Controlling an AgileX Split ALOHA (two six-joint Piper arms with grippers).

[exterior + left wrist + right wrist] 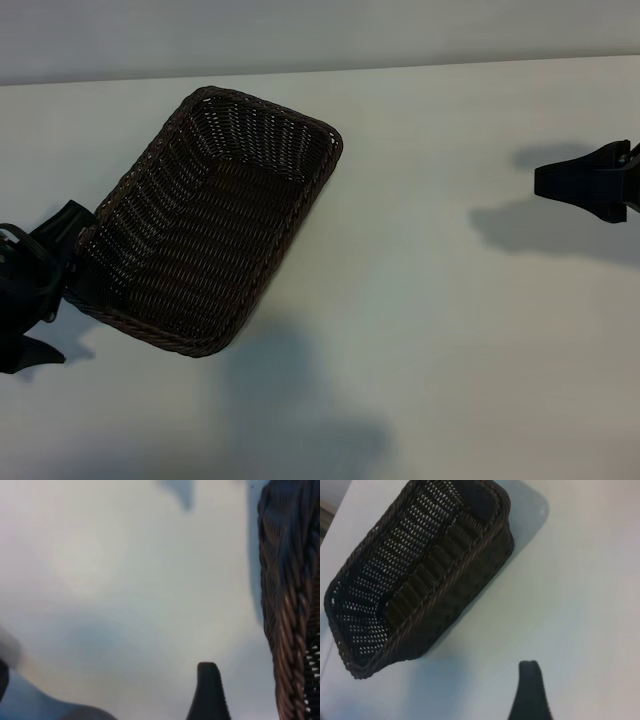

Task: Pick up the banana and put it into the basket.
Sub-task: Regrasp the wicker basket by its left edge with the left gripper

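The banana is not in any view. The dark brown woven basket (300,190) lies slanted on the white table, left of centre, and nothing shows inside it. My left gripper (50,290) sits at the table's left edge, right against the basket's near left corner. It is open with only bare table between its fingers (207,692), and the basket's outer wall (285,605) runs close beside one of them. My right gripper (548,182) hovers at the far right edge, well away from the basket (465,595). It is open and holds nothing; one finger (530,692) shows over bare table.
The white table (450,330) stretches between the basket and the right arm, with soft shadows on it. A pale wall (320,30) runs along the table's far edge.
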